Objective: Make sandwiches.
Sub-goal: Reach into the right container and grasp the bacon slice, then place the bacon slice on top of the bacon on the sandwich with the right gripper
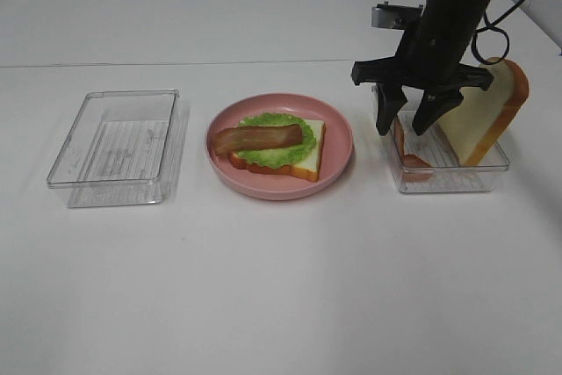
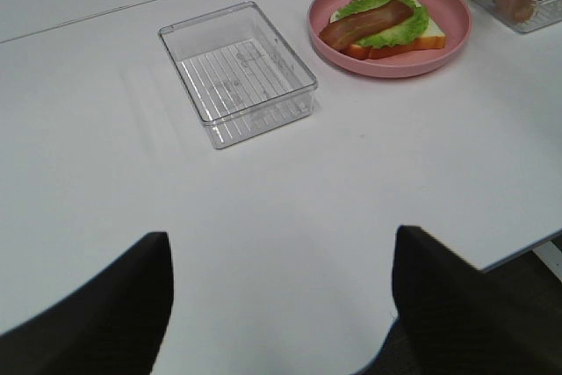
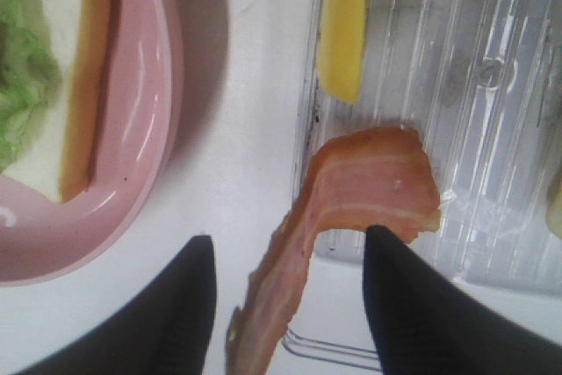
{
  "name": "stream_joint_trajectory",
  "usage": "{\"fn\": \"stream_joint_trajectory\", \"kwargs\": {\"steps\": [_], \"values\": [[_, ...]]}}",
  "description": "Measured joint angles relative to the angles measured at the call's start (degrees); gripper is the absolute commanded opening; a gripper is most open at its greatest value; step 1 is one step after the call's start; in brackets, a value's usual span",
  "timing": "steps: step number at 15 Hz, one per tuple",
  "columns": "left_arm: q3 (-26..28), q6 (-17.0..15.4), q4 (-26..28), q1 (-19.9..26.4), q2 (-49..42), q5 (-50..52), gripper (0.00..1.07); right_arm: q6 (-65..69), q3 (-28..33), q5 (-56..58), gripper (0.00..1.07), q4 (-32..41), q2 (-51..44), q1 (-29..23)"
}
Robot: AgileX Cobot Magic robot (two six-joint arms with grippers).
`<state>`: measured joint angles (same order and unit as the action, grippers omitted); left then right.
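While the right end effector (image 1: 402,129) hangs over the right tray (image 1: 457,183), its fingers stand half-spread astride a bacon strip (image 3: 369,186) draped over the tray's left wall, the strip's length running through the gap, not yet clamped. The sandwich (image 1: 277,142) on the pink plate (image 1: 345,140) lies just left, nearer this arm; the left end effector (image 2: 281,236) stands wide and empty.

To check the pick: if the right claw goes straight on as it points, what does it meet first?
Probably the bacon strip at the clear tray's edge, though depth is unclear.
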<state>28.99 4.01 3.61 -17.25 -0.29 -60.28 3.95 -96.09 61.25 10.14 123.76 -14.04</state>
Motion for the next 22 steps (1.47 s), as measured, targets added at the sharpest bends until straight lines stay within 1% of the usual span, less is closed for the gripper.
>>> {"fn": "stream_joint_trajectory", "kwargs": {"steps": [1, 3, 8, 12, 13, 16, 19, 22], "values": [[0.00, 0.00, 0.00, 0.00, 0.00, 0.00, 0.68, 0.11, 0.00, 0.00, 0.30, -0.06, 0.46, 0.00], [0.00, 0.00, 0.00, 0.00, 0.00, 0.00, 0.68, 0.17, 0.00, -0.17, 0.01, -0.06, 0.86, 0.00], [0.00, 0.00, 0.00, 0.00, 0.00, 0.00, 0.68, 0.17, 0.00, 0.52, 0.00, -1.43, 0.11, 0.00], [0.00, 0.00, 0.00, 0.00, 0.00, 0.00, 0.68, 0.17, 0.00, 1.72, 0.00, -0.52, -6.99, 0.00], [0.00, 0.00, 0.00, 0.00, 0.00, 0.00, 0.68, 0.11, 0.00, 2.01, 0.00, 1.60, -8.94, 0.00], [0.00, 0.00, 0.00, 0.00, 0.00, 0.00, 0.68, -3.50, 0.00, 2.58, 0.00, 11.80, -12.03, 0.00], [0.00, 0.00, 0.00, 0.00, 0.00, 0.00, 0.68, -10.83, 0.00, 3.04, 0.00, 27.62, -12.38, -0.06], [0.00, 0.00, 0.00, 0.00, 0.00, 0.00, 0.68, -15.99, 0.00, -2.18, 0.00, 38.85, -10.77, -0.11]]}}
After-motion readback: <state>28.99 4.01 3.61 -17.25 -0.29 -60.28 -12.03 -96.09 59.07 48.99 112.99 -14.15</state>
